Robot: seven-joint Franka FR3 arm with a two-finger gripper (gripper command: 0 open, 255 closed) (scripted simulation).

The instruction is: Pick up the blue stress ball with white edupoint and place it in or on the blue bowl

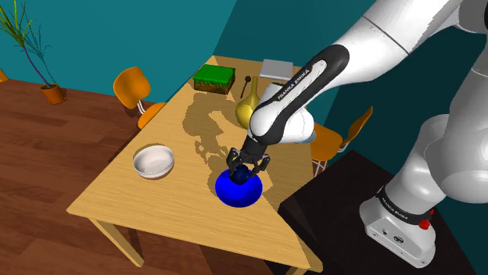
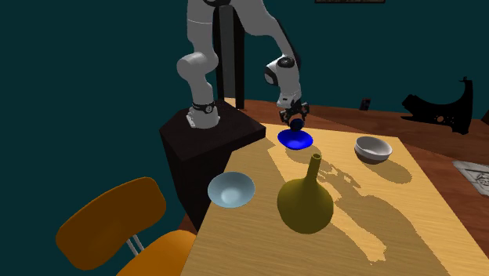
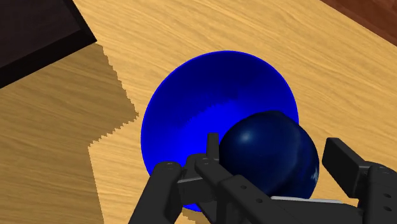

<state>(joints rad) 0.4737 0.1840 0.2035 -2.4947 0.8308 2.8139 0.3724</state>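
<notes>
Stress ball (image 3: 267, 162), dark blue, sits loose between the two fingers of the pincer (image 3: 275, 147), with the blue bowl (image 3: 203, 102) just beneath them; probably light, soft and springy; best squeezed gently across its middle.

White arm (image 1: 422, 47), dark joints, black lettered forearm band (image 1: 313, 74), all-black claw (image 1: 241, 176)

Walls (image 1: 94, 31): flat teal throughout.
Floor (image 1: 47, 148): dark reddish-brown wood planks.
Table (image 1: 125, 195): rectangular, light wood with pale legs; hard-edged shadows fall across its top.
Chair (image 1: 133, 86): orange shell, at one long side of the table.
Second chair (image 1: 338, 141): orange, at the opposite side.
Potted plant (image 1: 48, 87): terracotta pot with thin green leaves, on the floor by the wall.
</notes>
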